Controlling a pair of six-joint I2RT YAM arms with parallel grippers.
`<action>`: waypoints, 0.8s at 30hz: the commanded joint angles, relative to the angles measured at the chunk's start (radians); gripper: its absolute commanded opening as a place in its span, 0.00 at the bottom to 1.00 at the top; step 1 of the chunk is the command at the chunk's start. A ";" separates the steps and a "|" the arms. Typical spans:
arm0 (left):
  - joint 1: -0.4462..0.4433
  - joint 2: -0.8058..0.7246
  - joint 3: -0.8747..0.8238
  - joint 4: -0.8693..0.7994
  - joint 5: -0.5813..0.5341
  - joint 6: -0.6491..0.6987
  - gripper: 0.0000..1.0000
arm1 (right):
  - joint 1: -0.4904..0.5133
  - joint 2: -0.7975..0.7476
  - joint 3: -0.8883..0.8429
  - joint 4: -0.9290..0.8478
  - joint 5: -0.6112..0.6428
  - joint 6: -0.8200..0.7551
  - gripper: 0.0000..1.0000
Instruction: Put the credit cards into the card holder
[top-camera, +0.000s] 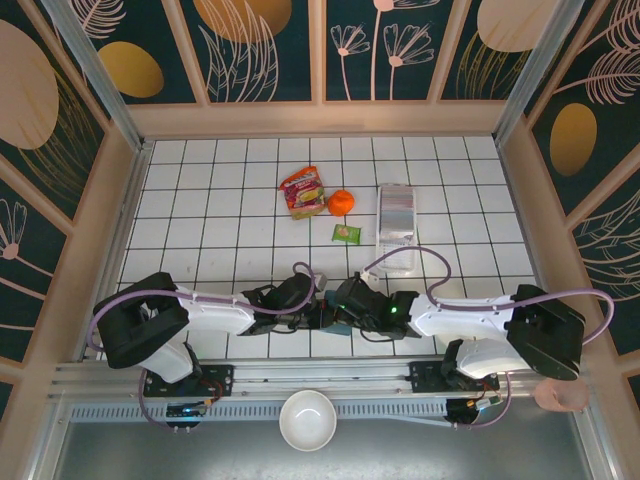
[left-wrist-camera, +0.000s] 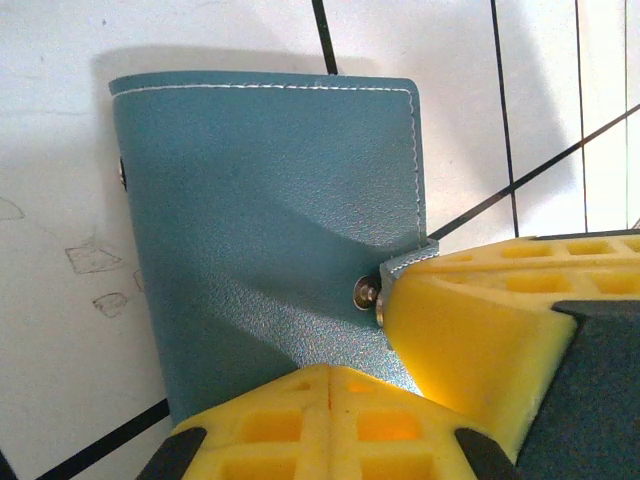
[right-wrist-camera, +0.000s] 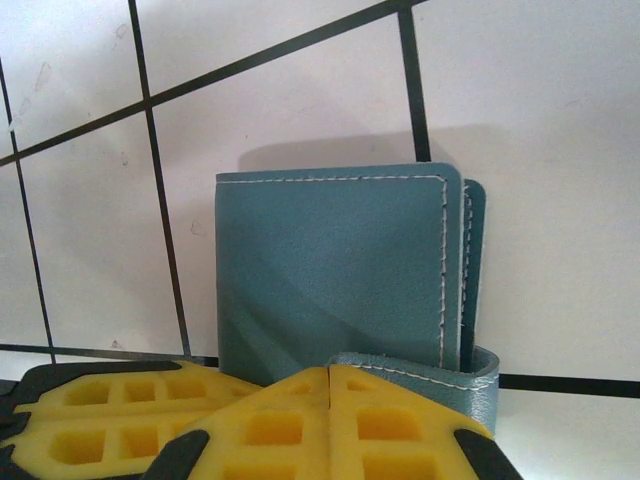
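- Clearly folded, the card holder (left-wrist-camera: 260, 220) lay on the white tiled desk (top-camera: 200, 230), between the two grippers at the near edge.
- Left gripper (left-wrist-camera: 329, 385) was pressed together, tips at the holder's lower edge.
- Right gripper (right-wrist-camera: 330, 380) was pressed together too, against the strap (right-wrist-camera: 430, 375).
- From above: a clear tray (top-camera: 397, 228) with contents I could not make out, a white bowl (top-camera: 307, 420), an orange (top-camera: 341, 203).
- Wrist views gave white stitching and a metal snap (left-wrist-camera: 367, 292).

Card holder (right-wrist-camera: 340, 260) lower edge behind pads (right-wrist-camera: 390, 400); top view, mostly under left pincer (top-camera: 320, 312), right pincer (top-camera: 342, 312).
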 joint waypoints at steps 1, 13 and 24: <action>-0.005 0.009 -0.033 -0.066 -0.017 0.001 0.00 | -0.006 -0.033 -0.015 -0.054 0.062 0.040 0.00; -0.005 0.020 -0.026 -0.064 -0.013 -0.003 0.00 | -0.006 -0.021 -0.030 -0.005 0.033 0.029 0.00; -0.005 0.015 -0.029 -0.064 -0.013 -0.004 0.00 | -0.005 -0.029 -0.032 0.044 0.032 0.013 0.00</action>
